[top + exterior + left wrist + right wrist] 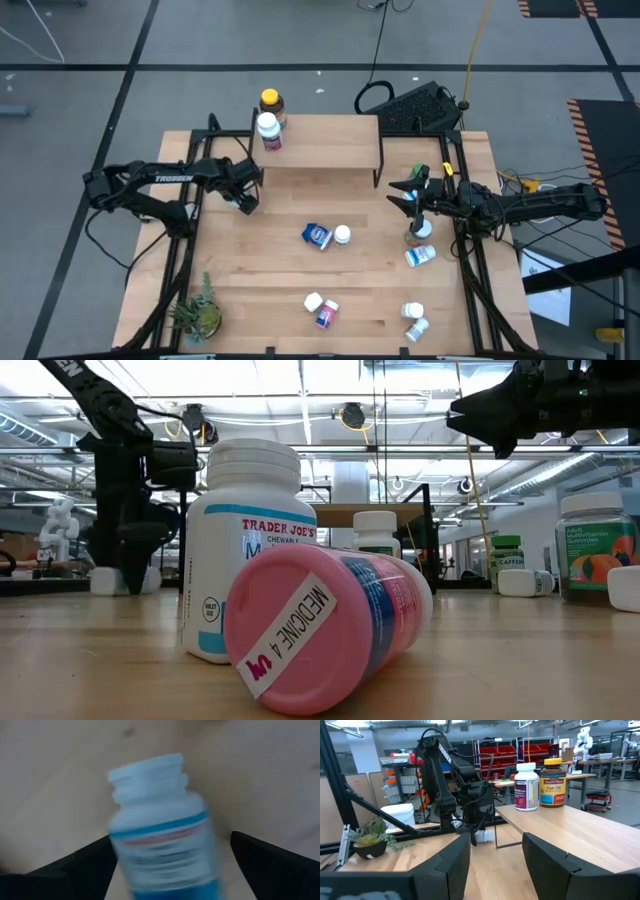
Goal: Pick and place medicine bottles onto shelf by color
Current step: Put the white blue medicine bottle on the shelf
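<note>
Shelf: small light-wood board on thin black legs, at the far middle of the counter. Two bottles stand upright on its far left corner, just beside each other: an amber fish-oil bottle with a yellow cap and a white bottle with a purple label.

Left claw: near the shelf's left front leg, low over the counter, fingers spread wide. A white bottle with a blue label lies between them in the left wrist view, long axis running away from the wrist, cap end farthest; the fingers stand apart from its sides. That view is blurred, so contact cannot be told.

Right claw: raised near the shelf's right front leg, fingers partly apart with nothing between them in the right wrist view.

Loose bottles on the counter:
- Blue bottle, on its side at centre, beside a white-capped bottle seen from above.
- White bottle with blue label, on its side near the right edge, long axis roughly left to right.
- An upright bottle directly under the right arm, largely hidden.
- Pink bottle, on its side at the near middle, base toward the low camera, marked "MEDICINE 4".
- White Trader Joe's bottle, upright, touching or just behind the pink one.
- Two white bottles on their sides at the near right.

Potted plant: near left corner.
</note>
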`<state>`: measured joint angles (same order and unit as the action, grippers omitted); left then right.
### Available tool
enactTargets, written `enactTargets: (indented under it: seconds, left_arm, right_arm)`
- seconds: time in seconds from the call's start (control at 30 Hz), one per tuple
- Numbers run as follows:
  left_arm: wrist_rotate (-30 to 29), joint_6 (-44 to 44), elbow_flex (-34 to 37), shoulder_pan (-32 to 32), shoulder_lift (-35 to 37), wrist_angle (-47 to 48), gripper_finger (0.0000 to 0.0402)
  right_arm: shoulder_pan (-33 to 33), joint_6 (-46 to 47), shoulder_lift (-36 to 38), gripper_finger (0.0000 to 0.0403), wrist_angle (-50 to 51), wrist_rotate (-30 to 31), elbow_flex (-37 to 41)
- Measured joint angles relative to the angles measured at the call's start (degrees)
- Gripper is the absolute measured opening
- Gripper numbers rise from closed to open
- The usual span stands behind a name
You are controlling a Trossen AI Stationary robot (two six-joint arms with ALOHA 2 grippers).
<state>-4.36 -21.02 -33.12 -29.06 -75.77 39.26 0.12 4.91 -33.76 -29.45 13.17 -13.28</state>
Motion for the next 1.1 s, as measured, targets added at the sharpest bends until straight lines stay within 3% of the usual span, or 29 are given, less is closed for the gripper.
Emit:
enactTargets:
  seconds: [0.27, 0.4, 0.53, 0.77, 0.87, 1.1]
  left_arm:
    - [1.07, -3.78, 0.67, 2.93, 0.02, -0.3, 0.026]
    - [0.15, -6.51, 0.67, 6.02, 0.2, -0.17, 0.0224]
    - [-0.02, -9.54, 0.67, 10.03, 0.86, 0.49, 0.0222]
    - [-2.63, -16.48, 0.67, 19.55, 5.48, 0.43, 0.0234]
    - [-3.77, -18.16, 0.66, 23.95, 7.82, -0.59, 0.0228]
    - [-6.35, -8.91, -2.5, 36.03, 9.56, -9.33, 0.0227]
  right_arm:
    - [0.0, 0.92, 0.0, 0.0176, 0.11, 0.0, -0.01]
    - [0.0, 1.53, 0.0, 0.0176, 0.41, -0.02, -0.02]
    - [0.0, 2.5, -0.04, 0.0176, 0.81, -0.24, -0.02]
    - [0.0, 7.98, -3.26, 0.0176, -2.5, -8.67, -0.04]
    - [0.35, 9.77, -7.61, 0.0176, -6.98, -10.6, -0.04]
    - [3.37, 11.56, -22.49, 0.0176, -25.08, -12.45, -0.4]
